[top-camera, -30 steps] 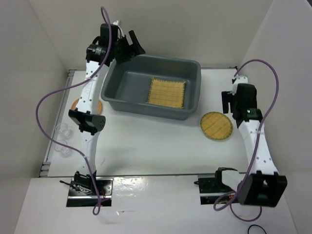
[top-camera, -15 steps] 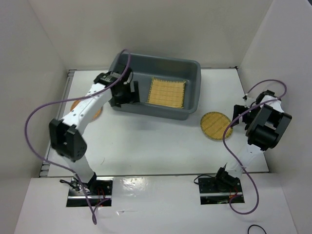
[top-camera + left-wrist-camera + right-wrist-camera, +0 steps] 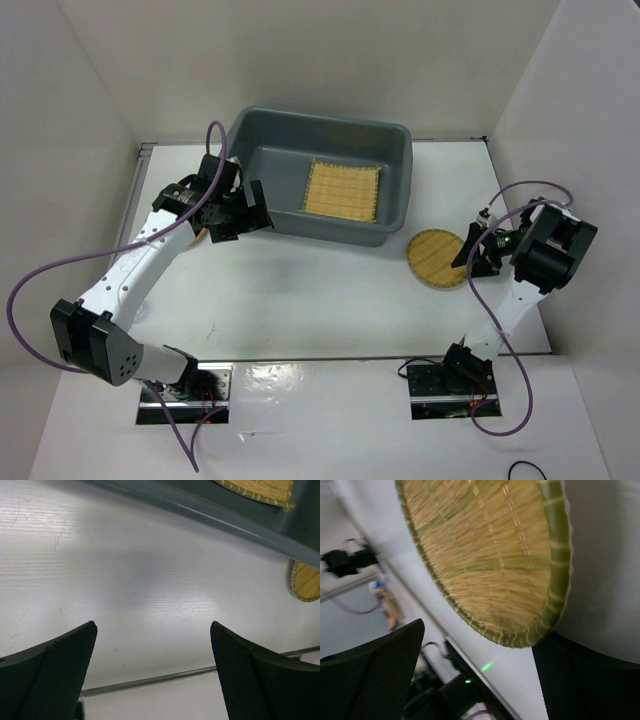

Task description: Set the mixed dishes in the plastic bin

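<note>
The plastic bin [image 3: 245, 190] stands at the back middle, with the square woven mat [image 3: 343, 190] flat inside it. To its right the round woven plate [image 3: 438, 258] lies on the table. My right gripper [image 3: 470, 256] is open at the plate's right edge. In the right wrist view the plate's rim [image 3: 540, 630] reaches in between the wide jaws of this gripper [image 3: 480, 635], close to one finger [image 3: 590, 680]. My left gripper [image 3: 240, 213] hangs open and empty by the bin's front left corner. A sliver of the orange-brown plate [image 3: 203, 235] shows under the left arm.
The left wrist view looks over bare white table between the fingers [image 3: 55, 675], with the bin's rim [image 3: 225, 517] beyond them. White walls close in the table on three sides. A purple cable [image 3: 60, 265] loops beside the left arm.
The left arm swung from behind the bin's left end down to its front left corner. The right arm folded low and brought its open gripper to the round plate's right edge.
</note>
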Available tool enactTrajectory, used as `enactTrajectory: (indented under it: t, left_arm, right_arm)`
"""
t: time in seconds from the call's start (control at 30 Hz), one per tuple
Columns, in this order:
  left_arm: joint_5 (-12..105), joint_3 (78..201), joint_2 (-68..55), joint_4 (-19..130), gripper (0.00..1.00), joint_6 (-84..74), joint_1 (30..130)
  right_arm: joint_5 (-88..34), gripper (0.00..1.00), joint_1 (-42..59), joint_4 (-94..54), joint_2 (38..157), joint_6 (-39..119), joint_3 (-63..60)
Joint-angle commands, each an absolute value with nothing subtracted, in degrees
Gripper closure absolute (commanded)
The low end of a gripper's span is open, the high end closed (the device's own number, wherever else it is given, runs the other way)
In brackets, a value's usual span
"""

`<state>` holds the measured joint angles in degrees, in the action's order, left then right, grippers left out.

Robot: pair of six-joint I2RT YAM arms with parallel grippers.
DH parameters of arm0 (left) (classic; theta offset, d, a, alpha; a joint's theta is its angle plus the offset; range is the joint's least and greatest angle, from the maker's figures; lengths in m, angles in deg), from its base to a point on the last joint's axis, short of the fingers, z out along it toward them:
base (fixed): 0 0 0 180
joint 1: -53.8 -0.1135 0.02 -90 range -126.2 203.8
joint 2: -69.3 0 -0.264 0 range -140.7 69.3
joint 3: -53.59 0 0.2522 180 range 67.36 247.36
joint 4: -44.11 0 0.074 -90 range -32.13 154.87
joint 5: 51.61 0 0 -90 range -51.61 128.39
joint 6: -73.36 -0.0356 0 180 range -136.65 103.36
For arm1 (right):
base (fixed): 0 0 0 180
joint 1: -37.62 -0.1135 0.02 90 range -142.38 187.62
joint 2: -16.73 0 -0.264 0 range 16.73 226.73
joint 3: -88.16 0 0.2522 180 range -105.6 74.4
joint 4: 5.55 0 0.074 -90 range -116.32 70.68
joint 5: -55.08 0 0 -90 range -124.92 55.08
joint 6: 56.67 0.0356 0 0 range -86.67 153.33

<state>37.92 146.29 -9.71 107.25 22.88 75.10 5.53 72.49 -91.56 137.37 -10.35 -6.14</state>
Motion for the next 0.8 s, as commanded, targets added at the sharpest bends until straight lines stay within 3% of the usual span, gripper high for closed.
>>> enactTrajectory:
  t: [0.0,0.1,0.13,0.23,0.47,0.77]
  left_arm:
    - [39.4,146.1,-8.5,105.6,0.0,24.8,75.2]
    - [39.9,146.1,-8.5,105.6,0.0,24.8,74.6]
    - [39.9,146.1,-8.5,105.6,0.0,24.8,74.6]
    - [39.9,146.1,-8.5,105.1,0.0,24.8,74.1]
    - [41.0,145.6,-10.1,103.3,0.0,24.2,73.0]
    - [42.1,145.6,-11.1,102.3,0.0,23.7,72.0]
  right_arm:
    - [5.7,0.11,72.2,-90.2,147.8,-17.2,-6.4]
    - [7.0,0.33,72.2,-90.2,149.1,-16.5,-8.1]
    - [7.0,0.6,72.2,-88.9,149.1,-14.8,-8.1]
    - [6.1,0.97,72.2,-86.4,146.6,-13.0,-7.2]
    - [1.6,1.0,73.4,-87.3,129.6,-11.8,-7.8]
    - [4.5,1.0,71.3,-93.8,116.2,-7.8,-33.7]
